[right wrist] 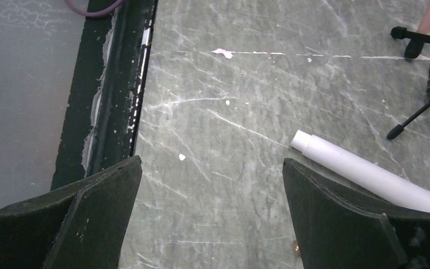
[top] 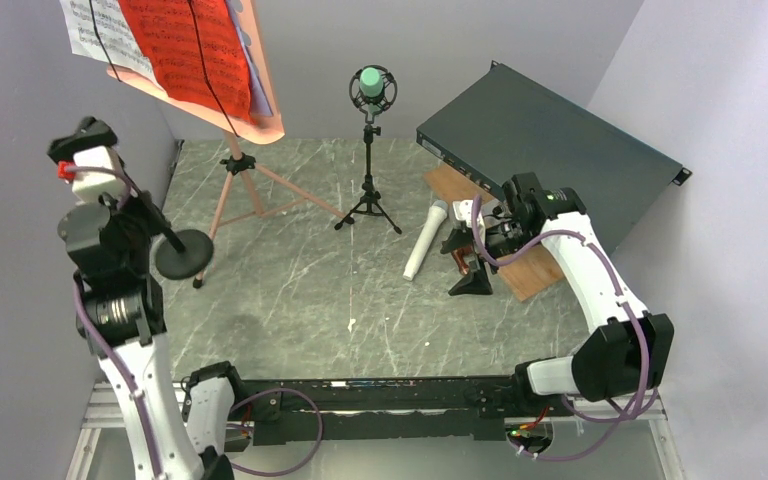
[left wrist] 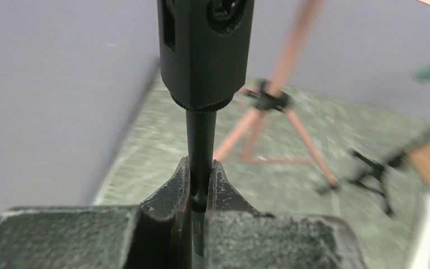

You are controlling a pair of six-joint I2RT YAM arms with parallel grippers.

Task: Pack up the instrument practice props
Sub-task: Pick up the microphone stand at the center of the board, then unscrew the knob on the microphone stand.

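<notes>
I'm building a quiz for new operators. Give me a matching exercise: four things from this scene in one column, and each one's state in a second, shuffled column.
1. green microphone
2. white microphone
3. round-based black mount
4. right end effector

A. open, holding nothing
B. lying flat on the table
C. stem clamped in the left end effector
D. upright in the tripod mount

Pairs: 1-D, 2-B, 3-C, 4-A.

Big dark green metal box (top: 550,150) lies flat at an angle. A flat brown wooden board (top: 532,272) pokes out along its near side, maybe tucked partly under it, hard to tell. Grey marbled table (top: 290,290) stretches left of the box.
</notes>
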